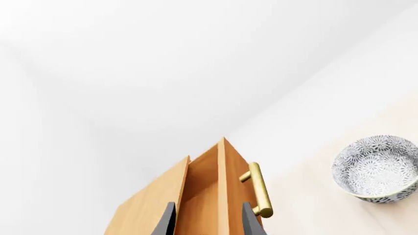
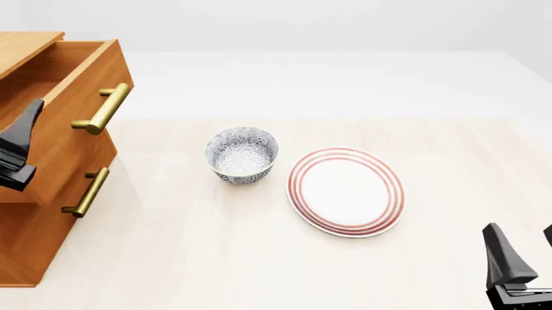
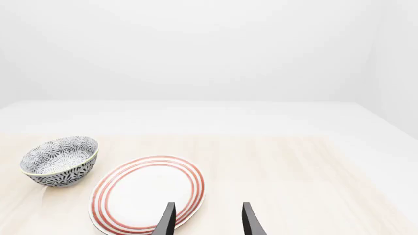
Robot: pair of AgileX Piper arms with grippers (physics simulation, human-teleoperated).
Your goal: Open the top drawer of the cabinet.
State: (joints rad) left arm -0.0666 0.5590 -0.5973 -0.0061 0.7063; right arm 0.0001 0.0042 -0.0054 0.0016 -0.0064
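Top drawer: the wide orange-brown wooden top drawer [image 2: 82, 77] with its brass bar handle [image 2: 102, 108] stands pulled out of the three-drawer wooden cabinet [image 2: 35, 239], at the pale worktop's [image 2: 216, 245] left edge.
My left tool [image 1: 205, 220]: spread, fingers either side of the drawer's front panel.
My right tool [image 3: 205, 220]: spread, pinching nothing, over the bare worktop, right of the red-ringed white plate [image 2: 347, 191].
Patterned blue-white bowl [image 2: 242, 154]: between cabinet and plate.

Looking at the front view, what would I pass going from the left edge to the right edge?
Cabinet with its top drawer pulled out → patterned bowl → red-ringed plate → the right arm's tool.
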